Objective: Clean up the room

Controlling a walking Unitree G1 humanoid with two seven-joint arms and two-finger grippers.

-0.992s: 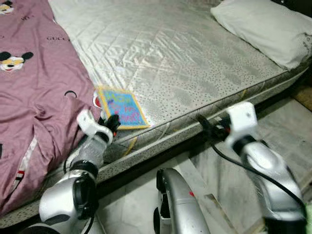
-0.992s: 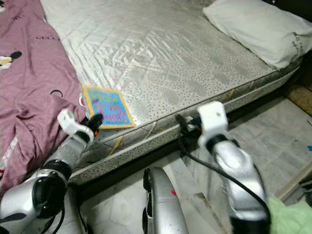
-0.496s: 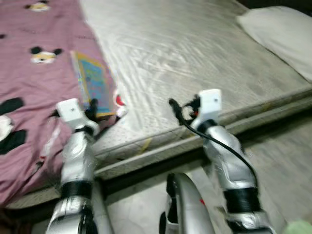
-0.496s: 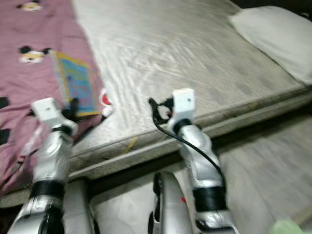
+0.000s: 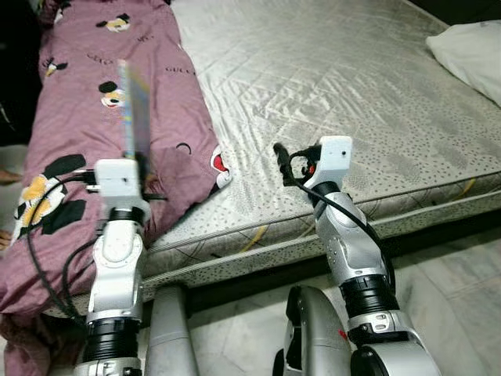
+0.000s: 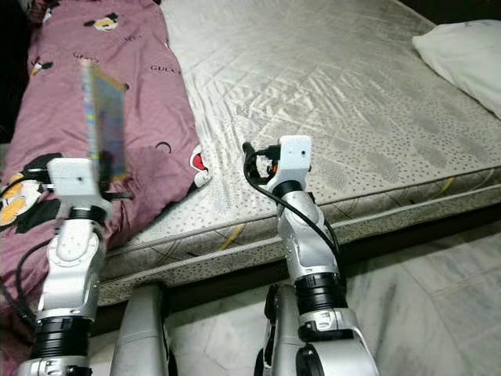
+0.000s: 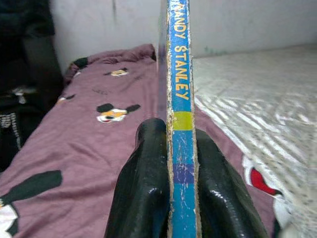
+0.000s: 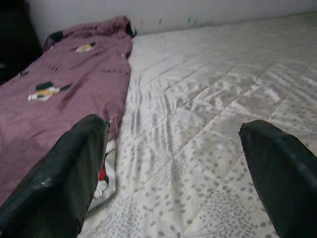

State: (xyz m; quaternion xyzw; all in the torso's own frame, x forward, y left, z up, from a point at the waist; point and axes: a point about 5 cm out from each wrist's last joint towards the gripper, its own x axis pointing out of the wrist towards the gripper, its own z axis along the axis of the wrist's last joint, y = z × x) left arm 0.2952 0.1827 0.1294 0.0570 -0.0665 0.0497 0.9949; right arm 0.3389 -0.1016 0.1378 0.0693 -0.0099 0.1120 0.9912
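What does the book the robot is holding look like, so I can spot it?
Look at the bed, then the purple Mickey Mouse blanket on its left side. Above the blanket, the left gripper pinches a thin book upright. It has a blue spine with yellow letters, unlike anything nearby.

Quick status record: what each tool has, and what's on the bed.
left tool: shut on book, over the blanket
book: thin, blue spine, held upright edge-on
right tool: open, empty, above the mattress edge
blanket: maroon, cartoon mouse print, along bed's left side
mattress: bare, grey quilted
pillow: white, far right corner
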